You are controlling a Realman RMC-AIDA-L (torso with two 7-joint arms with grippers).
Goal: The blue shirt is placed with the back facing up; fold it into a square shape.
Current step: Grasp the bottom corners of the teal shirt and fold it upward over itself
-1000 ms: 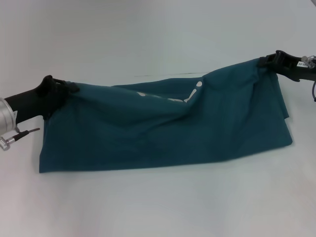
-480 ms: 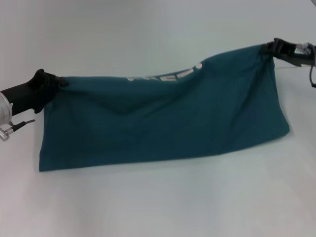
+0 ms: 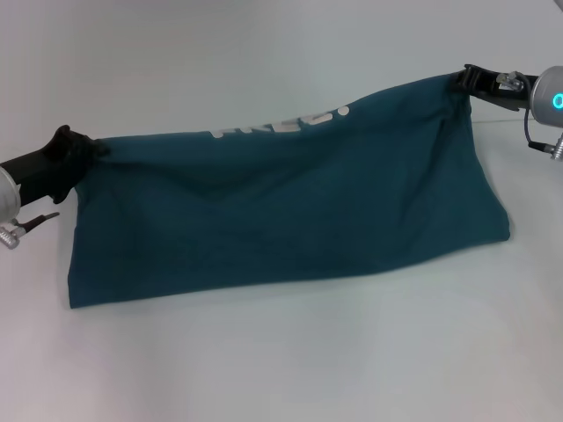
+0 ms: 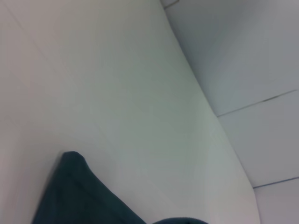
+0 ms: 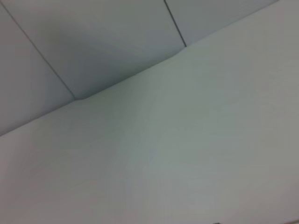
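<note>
Blue shirt: the blue shirt (image 3: 290, 211) is stretched between the two arms in the head view, a wide band of dark teal cloth; its upper edge is lifted and its lower edge lies on the white table (image 3: 281, 360).
Shape of the cloth: the upper edge rises from the left side up to the right side; the lower edge runs almost straight along the table, and the right end is rounded where the cloth folds under.
Writing: pale letters show along the upper edge, near the middle, but the edge cuts them off, so I cannot read a word or a brand.
Left pincer: the left pincer (image 3: 86, 149) is at the left upper corner of the shirt, pressed together on the cloth there, which is bunched at the grip.
Right pincer: the right pincer (image 3: 466, 82) is at the right upper corner, higher than the left one, pinching the shirt's corner.
Left wrist view: a dark teal corner of the shirt (image 4: 74, 196) against the pale table surface; the fingers do not show.
Right wrist view: only pale surface and panel seams.
</note>
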